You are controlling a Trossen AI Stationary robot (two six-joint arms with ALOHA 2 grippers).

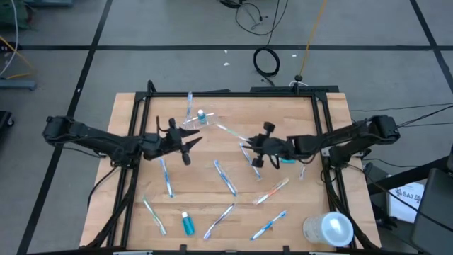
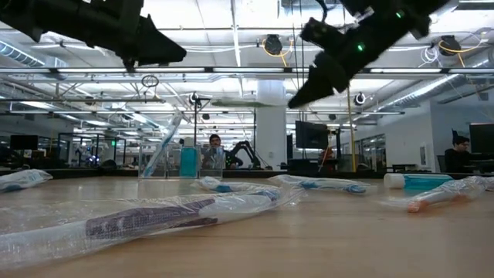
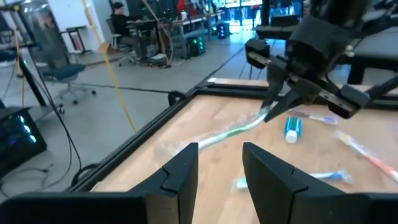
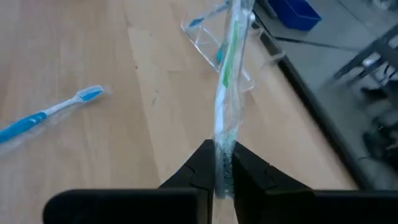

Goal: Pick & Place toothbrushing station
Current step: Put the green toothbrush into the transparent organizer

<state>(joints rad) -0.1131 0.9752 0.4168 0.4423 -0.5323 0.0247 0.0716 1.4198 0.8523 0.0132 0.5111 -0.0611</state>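
My right gripper (image 4: 216, 167) is clenched on a wrapped green-and-white toothbrush (image 4: 227, 81). The fingers pinch one end and the rest sticks out ahead over the bench (image 1: 212, 205), toward the clear cup (image 4: 211, 43) near the far edge. In the left wrist view the same brush runs from that gripper (image 3: 268, 115) down and away across the wood. From overhead the right gripper (image 1: 248, 145) sits about mid-bench, right of centre, up off the surface.

My left gripper (image 1: 190, 145) hangs over the left-centre of the bench w/ fingers (image 3: 183, 171) apart, nothing between them.

Task things, approx:
- Cup (image 1: 205, 117) at the far side, a toothbrush standing in it (image 1: 190, 105) and a teal toothpaste tube (image 1: 201, 115) w/ it.
- 2nd toothpaste tube (image 1: 187, 224) lies near the front edge, left of centre.
- 3rd tube (image 1: 287, 161) is just under my right arm, partly hidden.
- Loose wrapped toothbrushes are scattered on the wood: one (image 1: 167, 178) below the left gripper, one (image 1: 154, 215) front left, one (image 1: 225, 177) centre, one (image 1: 219, 221) front centre, one (image 1: 269, 227) front right, an orange-tipped one (image 1: 272, 191) right of centre.

A whitish translucent cylinder (image 1: 329, 229) stands at the front right corner.

Low view: a person is seated in the room beyond the bench, far off.
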